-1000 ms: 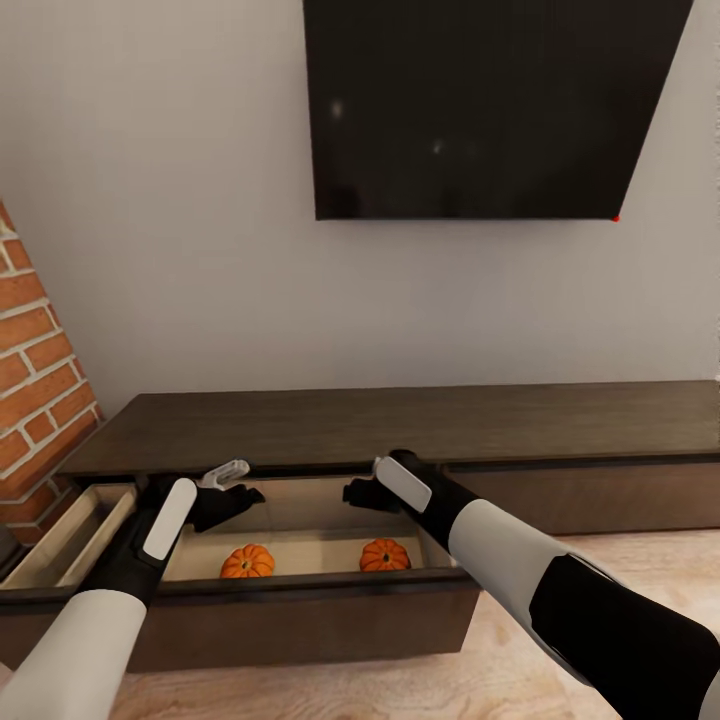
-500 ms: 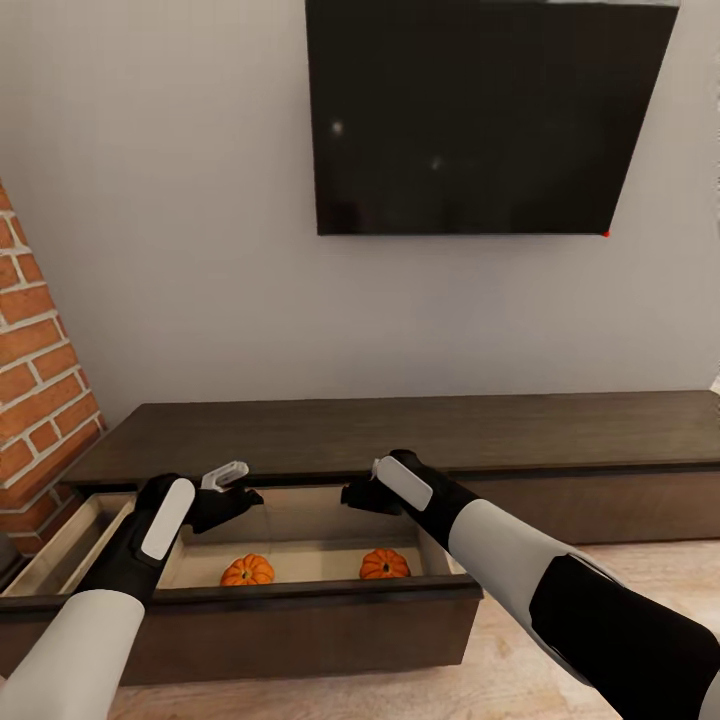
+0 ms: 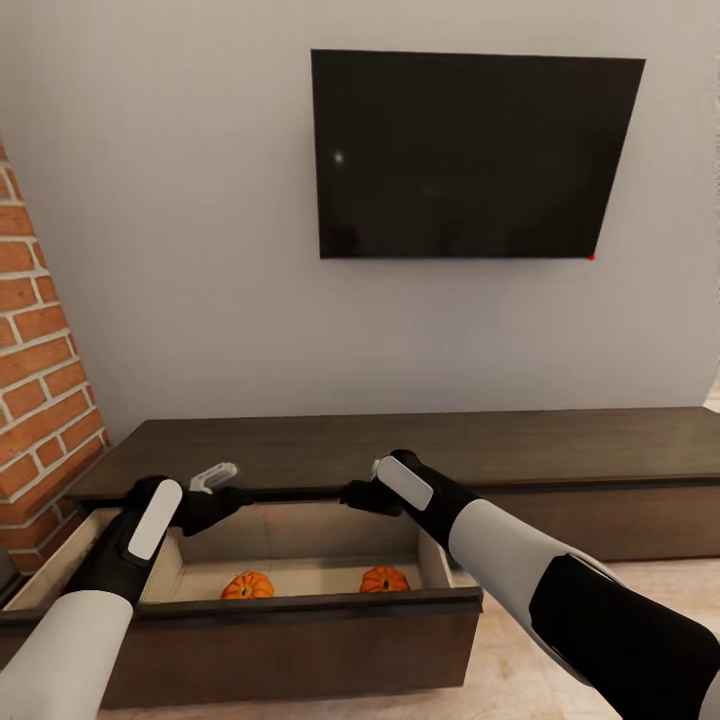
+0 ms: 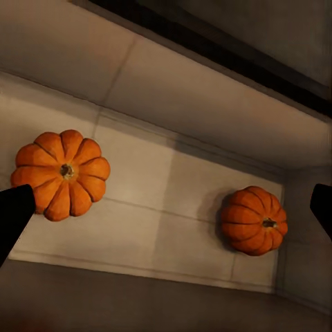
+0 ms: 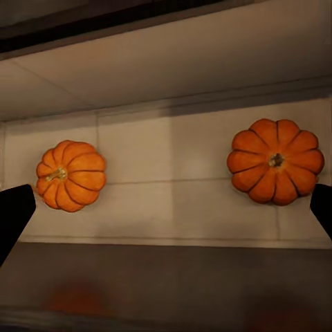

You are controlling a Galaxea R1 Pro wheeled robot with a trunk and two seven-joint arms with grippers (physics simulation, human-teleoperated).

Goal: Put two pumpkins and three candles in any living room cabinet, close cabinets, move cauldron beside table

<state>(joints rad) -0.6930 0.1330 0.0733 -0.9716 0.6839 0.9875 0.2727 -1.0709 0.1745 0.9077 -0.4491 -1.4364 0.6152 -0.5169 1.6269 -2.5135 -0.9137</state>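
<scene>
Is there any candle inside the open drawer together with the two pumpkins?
No. In the left wrist view the open drawer holds just the two pumpkins on its pale floor; no candle lies there.

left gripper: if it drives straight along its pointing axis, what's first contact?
Probably the drawer's pale floor, between the two pumpkins. The left gripper is open and empty; depth unclear.

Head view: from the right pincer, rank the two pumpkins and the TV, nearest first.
1. Right-hand pumpkin, in the open drawer just below the right pincer.
2. Left-hand pumpkin, same drawer, nearer the left arm.
3. TV, high on the wall.
</scene>
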